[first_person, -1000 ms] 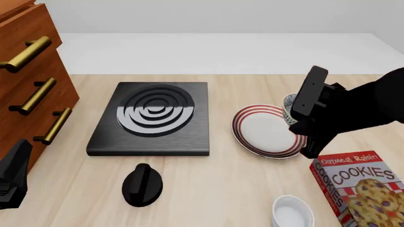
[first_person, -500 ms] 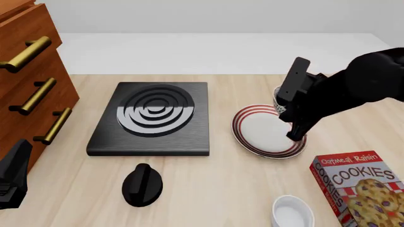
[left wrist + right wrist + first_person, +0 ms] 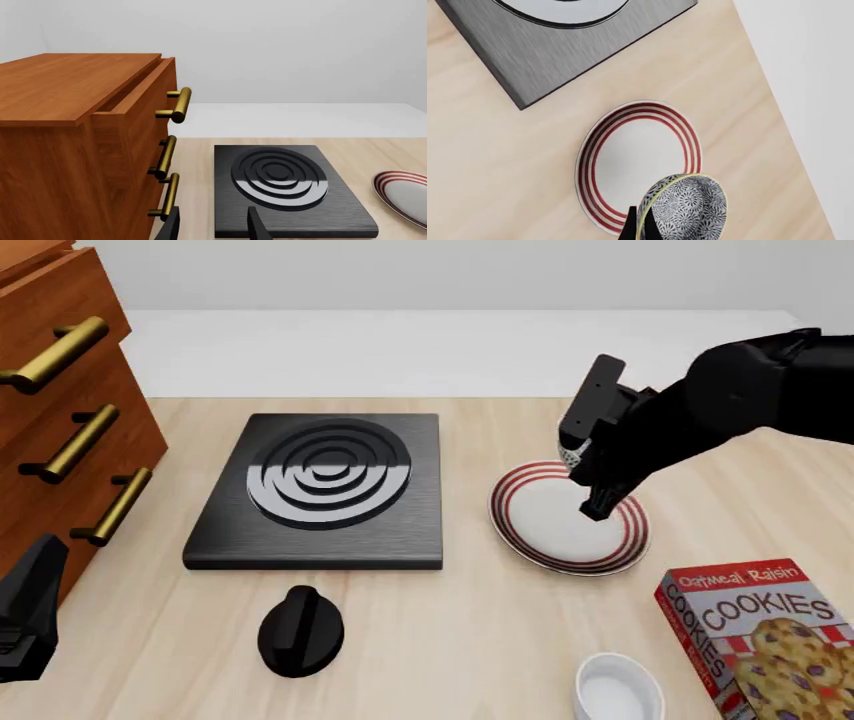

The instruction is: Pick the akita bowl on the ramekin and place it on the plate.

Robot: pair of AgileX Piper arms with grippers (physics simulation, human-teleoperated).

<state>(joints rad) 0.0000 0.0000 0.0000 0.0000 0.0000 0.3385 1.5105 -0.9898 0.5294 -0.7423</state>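
The right gripper (image 3: pixel 639 227) is clamped on the rim of the small black-and-white speckled akita bowl (image 3: pixel 684 209), holding it tilted above the round red-ringed white plate (image 3: pixel 627 165). The plain white ramekin (image 3: pixel 618 692) stands near the table's front edge (beside the cookie box (image 3: pixel 761 635)). The left gripper (image 3: pixel 213 227) has its jaws apart.

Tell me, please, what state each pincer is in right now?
Left pincer: open, holding nothing.
Right pincer: closed on the akita bowl's rim, above the plate.
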